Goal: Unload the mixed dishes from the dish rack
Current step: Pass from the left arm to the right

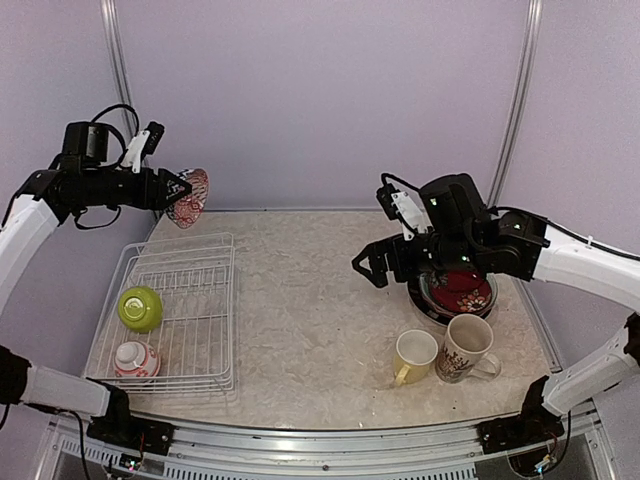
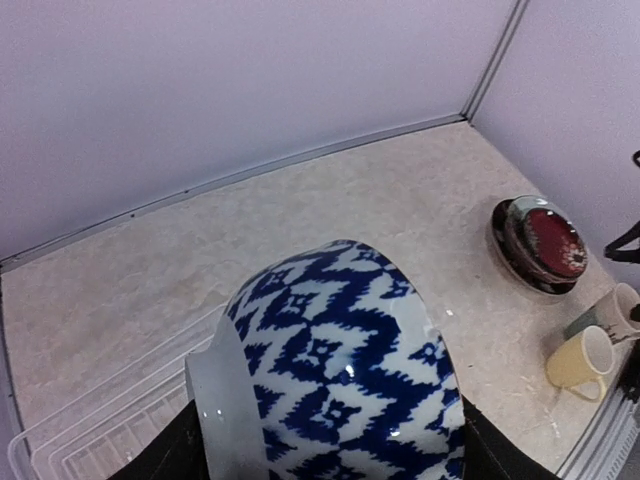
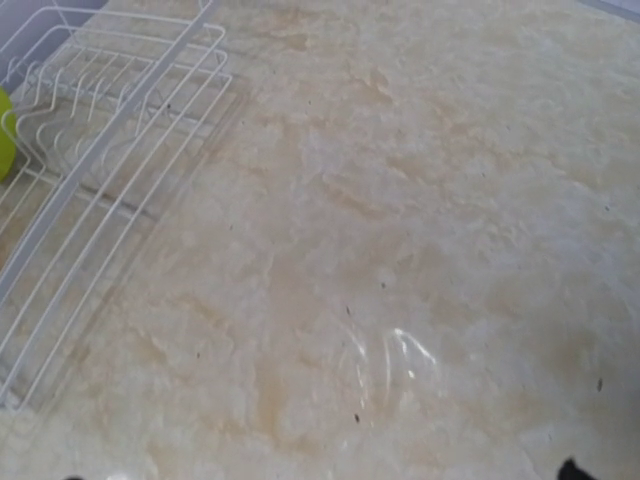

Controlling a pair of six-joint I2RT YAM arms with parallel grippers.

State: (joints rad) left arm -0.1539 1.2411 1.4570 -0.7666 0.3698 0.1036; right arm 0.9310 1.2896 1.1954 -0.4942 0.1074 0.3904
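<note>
My left gripper (image 1: 180, 190) is raised above the far end of the dish rack (image 1: 170, 300), shut on a patterned bowl (image 1: 191, 197) held on edge. In the left wrist view this bowl (image 2: 340, 370) shows a blue-and-white outside and fills the span between the dark fingers (image 2: 160, 455). A lime-green bowl (image 1: 140, 307) and a small red-white bowl (image 1: 135, 358) lie in the rack. My right gripper (image 1: 370, 268) hangs open and empty over the middle of the table, left of a plate stack topped by a dark red floral plate (image 1: 458, 293).
A yellow mug (image 1: 415, 355) and a cream patterned mug (image 1: 467, 348) stand in front of the plate stack at the right. The right wrist view shows bare marbled tabletop (image 3: 380, 250) with the rack's corner (image 3: 100, 150) at upper left. Walls enclose the back and sides.
</note>
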